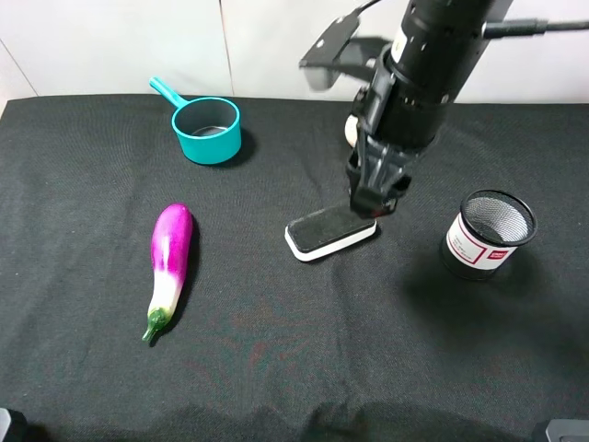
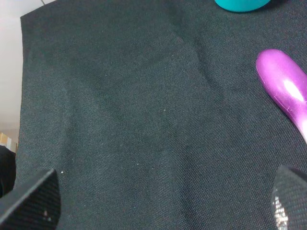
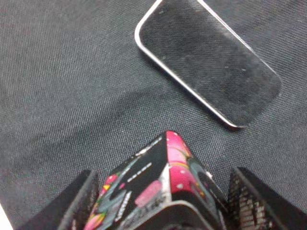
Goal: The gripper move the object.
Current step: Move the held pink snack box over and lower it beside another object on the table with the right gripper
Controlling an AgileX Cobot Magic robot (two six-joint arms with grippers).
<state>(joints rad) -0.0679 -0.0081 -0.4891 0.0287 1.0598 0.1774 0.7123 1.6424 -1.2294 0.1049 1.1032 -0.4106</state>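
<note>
My right gripper (image 1: 372, 199) points down at the middle of the black cloth, just beyond the far right end of the eraser block. It is shut on the object (image 3: 163, 187), a small red-and-black patterned box, which sits between its two fingers (image 3: 79, 203). In the exterior high view the arm hides most of the box, and only a bit of red shows at the fingertips (image 1: 384, 206). The box is held clear of the cloth. My left gripper (image 2: 163, 201) is open and empty over bare cloth near the eggplant, and is out of sight in the exterior high view.
A black-and-white eraser block (image 1: 331, 232) lies flat at the centre; it also shows in the right wrist view (image 3: 206, 62). A black mesh cup (image 1: 488, 235) stands at the right. A purple eggplant (image 1: 170, 267) lies at the left and a teal pot (image 1: 207, 129) at the back left. A white thing (image 1: 352, 130) is partly hidden behind the arm.
</note>
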